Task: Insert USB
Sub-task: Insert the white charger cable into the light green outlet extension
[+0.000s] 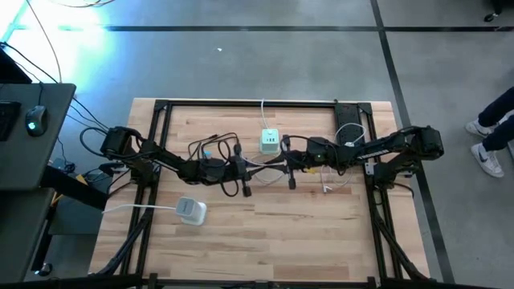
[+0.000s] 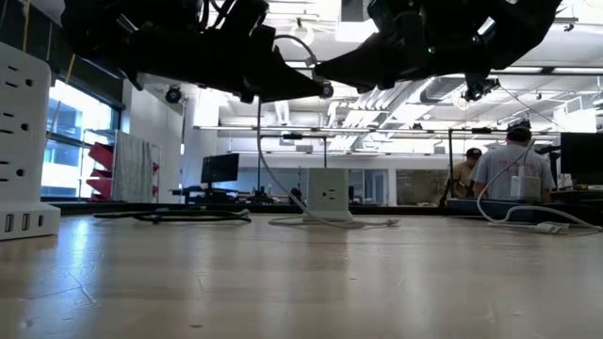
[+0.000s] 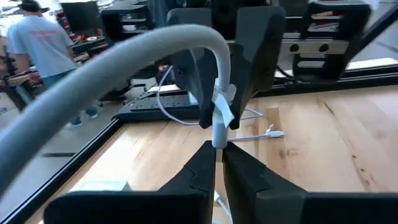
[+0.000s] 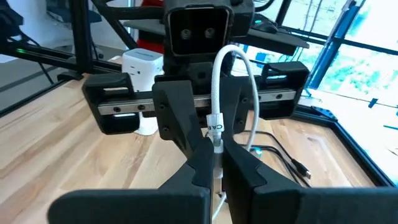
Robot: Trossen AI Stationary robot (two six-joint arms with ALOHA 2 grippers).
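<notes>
Right wrist view shows the right gripper (image 4: pixel 216 163) clamped on a white USB cable (image 4: pixel 214 93) standing upright, its small tag (image 4: pixel 213 126) reading "CA", opposite the left gripper (image 4: pixel 202 140), also pinching it, above open wooden table (image 4: pixel 56 149) near the green-white charging hub (image 1: pixel 270 141).

Bright even indoor light, window glare at high view's upper left, near cable (image 3: pixel 124 68) blurred, soft shadows.

right claw (image 4: pixel 216 163) apparently pinching white cable (image 4: pixel 216 93)
</notes>
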